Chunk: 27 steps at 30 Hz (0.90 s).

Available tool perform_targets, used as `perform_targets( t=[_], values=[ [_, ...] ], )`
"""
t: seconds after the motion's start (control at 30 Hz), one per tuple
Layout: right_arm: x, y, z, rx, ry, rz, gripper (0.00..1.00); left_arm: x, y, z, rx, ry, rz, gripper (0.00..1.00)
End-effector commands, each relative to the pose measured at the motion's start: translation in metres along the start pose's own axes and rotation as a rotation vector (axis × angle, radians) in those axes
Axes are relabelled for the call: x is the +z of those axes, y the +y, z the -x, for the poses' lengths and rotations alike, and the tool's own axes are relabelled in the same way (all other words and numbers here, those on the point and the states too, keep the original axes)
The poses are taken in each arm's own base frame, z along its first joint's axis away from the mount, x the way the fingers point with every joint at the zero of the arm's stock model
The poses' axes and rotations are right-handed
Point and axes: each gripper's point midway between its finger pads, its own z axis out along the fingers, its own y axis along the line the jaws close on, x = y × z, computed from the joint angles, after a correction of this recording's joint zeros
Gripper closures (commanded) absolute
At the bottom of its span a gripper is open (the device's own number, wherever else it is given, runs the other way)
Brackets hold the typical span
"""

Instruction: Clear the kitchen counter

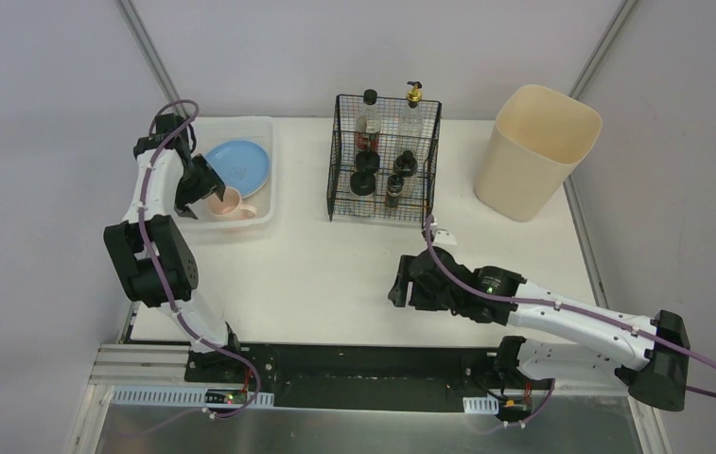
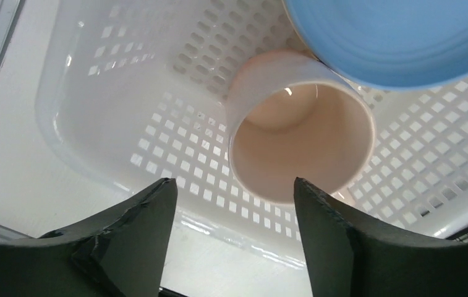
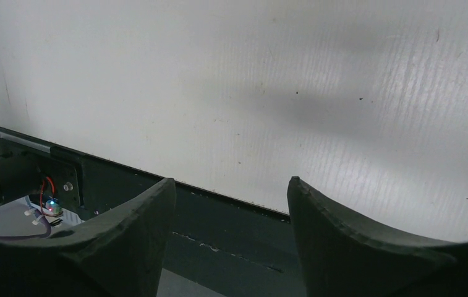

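Matte black wedge fingers of my left tool (image 2: 234, 185) stand wide apart, gripping nothing, above a smooth pink cup (image 2: 299, 145) lying in the perforated translucent tray (image 2: 126, 93) at far left, beside a glossy blue plate (image 2: 398, 37). My right tool (image 3: 231, 185) gapes empty over the near edge of the flat white table (image 3: 280, 74).
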Motion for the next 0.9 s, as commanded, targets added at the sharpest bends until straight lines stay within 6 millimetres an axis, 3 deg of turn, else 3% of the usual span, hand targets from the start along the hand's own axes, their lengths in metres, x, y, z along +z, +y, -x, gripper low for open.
perform_targets(
  t=[0.0, 0.1, 0.17, 0.2, 0.23, 0.4, 0.57, 0.87],
  values=[
    [-0.015, 0.005, 0.019, -0.021, -0.063, -0.001, 0.27, -0.038, 0.008, -0.008, 0.024, -0.037, -0.041, 0.27],
    [-0.017, 0.004, 0.023, -0.026, -0.074, -0.008, 0.22, -0.058, 0.006, -0.009, 0.024, -0.074, -0.081, 0.24],
    [-0.020, 0.005, 0.026, -0.028, -0.084, -0.010, 0.16, -0.071, 0.002, -0.011, 0.027, -0.092, -0.120, 0.03],
    [-0.021, 0.004, 0.028, -0.031, -0.091, -0.015, 0.12, -0.078, 0.000, -0.012, 0.030, -0.099, -0.138, 0.01],
    [-0.023, 0.003, 0.030, -0.032, -0.097, -0.020, 0.02, -0.084, -0.001, -0.014, 0.038, -0.108, -0.149, 0.01],
    [-0.033, -0.001, 0.041, -0.045, -0.136, -0.041, 0.00, -0.114, -0.016, -0.030, 0.098, -0.149, -0.212, 0.01],
    [-0.045, -0.005, 0.052, -0.052, -0.176, -0.062, 0.00, -0.140, -0.048, -0.066, 0.229, -0.148, -0.306, 0.01],
    [-0.070, -0.011, 0.077, -0.087, -0.248, -0.118, 0.01, -0.179, -0.100, -0.150, 0.453, -0.148, -0.490, 0.01]
  ],
)
